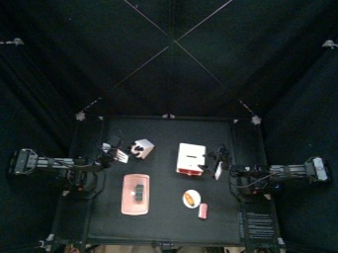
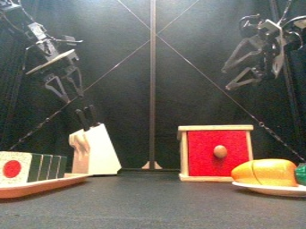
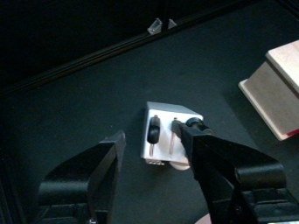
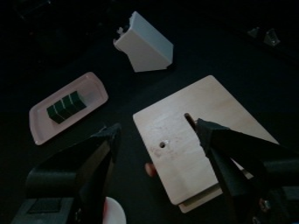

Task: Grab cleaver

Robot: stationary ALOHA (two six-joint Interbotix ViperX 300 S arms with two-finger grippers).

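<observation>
Jaws wide on left gripper point(image 3: 156, 140), approach step, hovering over knife block point(image 3: 170, 134); next: descend, close on cleaver handle point(image 3: 155, 133); right gripper point(image 4: 158, 131) open, idle.

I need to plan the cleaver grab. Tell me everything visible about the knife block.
The knife block is a pale, wood-looking wedge with a slanted top face, standing upright on the black table, left of the red-fronted box. Two black handles stick out of its slots, side by side. The left gripper hangs open above it, its jaws either side of the handles and not touching them. Nothing else touches the block.
</observation>
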